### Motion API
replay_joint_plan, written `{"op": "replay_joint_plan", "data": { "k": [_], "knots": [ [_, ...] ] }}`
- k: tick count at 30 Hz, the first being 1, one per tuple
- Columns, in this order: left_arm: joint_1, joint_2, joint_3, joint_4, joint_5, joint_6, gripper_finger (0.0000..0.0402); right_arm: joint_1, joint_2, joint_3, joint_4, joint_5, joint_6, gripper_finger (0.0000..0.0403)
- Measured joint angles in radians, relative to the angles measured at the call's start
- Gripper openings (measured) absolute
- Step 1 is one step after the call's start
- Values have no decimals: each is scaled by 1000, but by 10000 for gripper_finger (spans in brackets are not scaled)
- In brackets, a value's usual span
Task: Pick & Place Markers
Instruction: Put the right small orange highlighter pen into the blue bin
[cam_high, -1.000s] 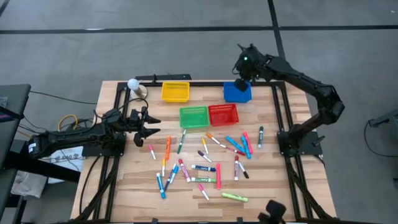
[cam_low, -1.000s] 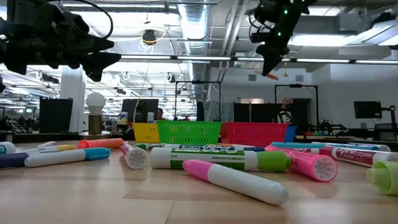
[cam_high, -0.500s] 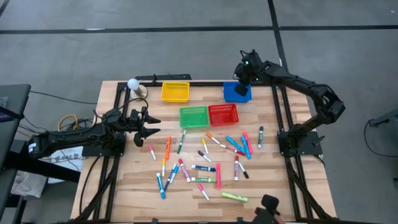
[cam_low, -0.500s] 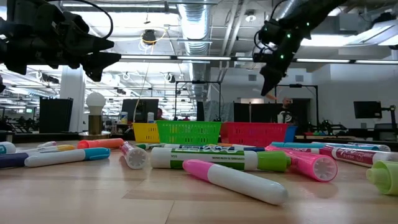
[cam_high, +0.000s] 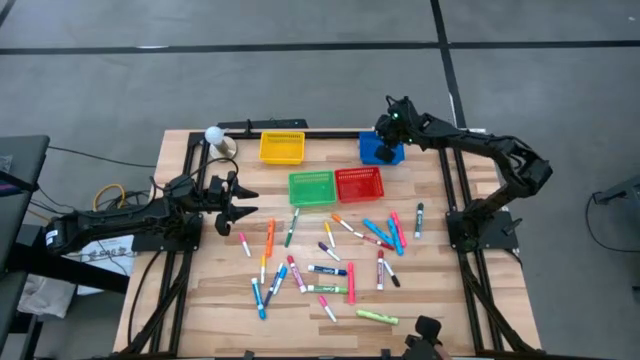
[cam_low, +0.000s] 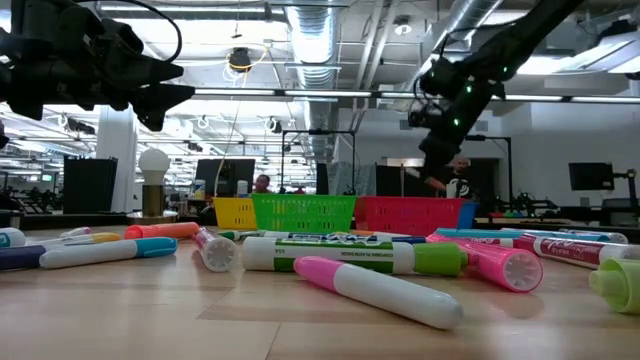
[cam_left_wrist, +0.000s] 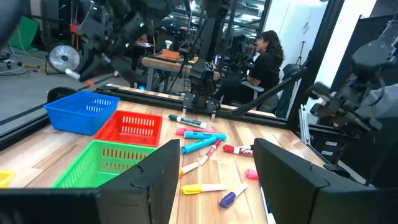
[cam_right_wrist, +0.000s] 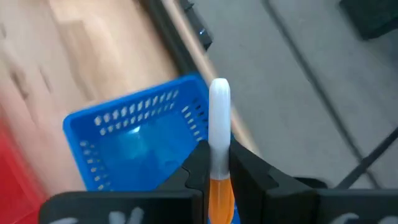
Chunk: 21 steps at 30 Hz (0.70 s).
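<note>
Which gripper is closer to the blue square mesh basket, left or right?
Right. The right gripper hangs over the blue square mesh basket, gripping a marker; the left gripper waits far across the table.

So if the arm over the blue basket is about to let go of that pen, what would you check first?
1. Pen held: ok. The right gripper is shut on a white and orange marker.
2. Gripper over the blue basket: ok in the high view.
3. Basket has room: ok, it looks empty inside.
4. Pen pointing down into the basket: cannot tell.
5. Red basket next door out of the way: ok, a gap shows between them.
6. Left gripper clear: ok, open and waiting at the table's left side.
</note>
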Motion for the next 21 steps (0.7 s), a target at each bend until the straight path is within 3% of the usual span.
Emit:
{"op": "replay_joint_plan", "data": {
  "k": [8, 21],
  "knots": [
    [0, 0, 0, 2, 0, 0, 204, -8, 164, 34, 80, 8, 3, 43],
    [0, 12, 0, 6, -27, 0, 204, -12, 242, 162, -131, -6, -41, 45]
  ]
}}
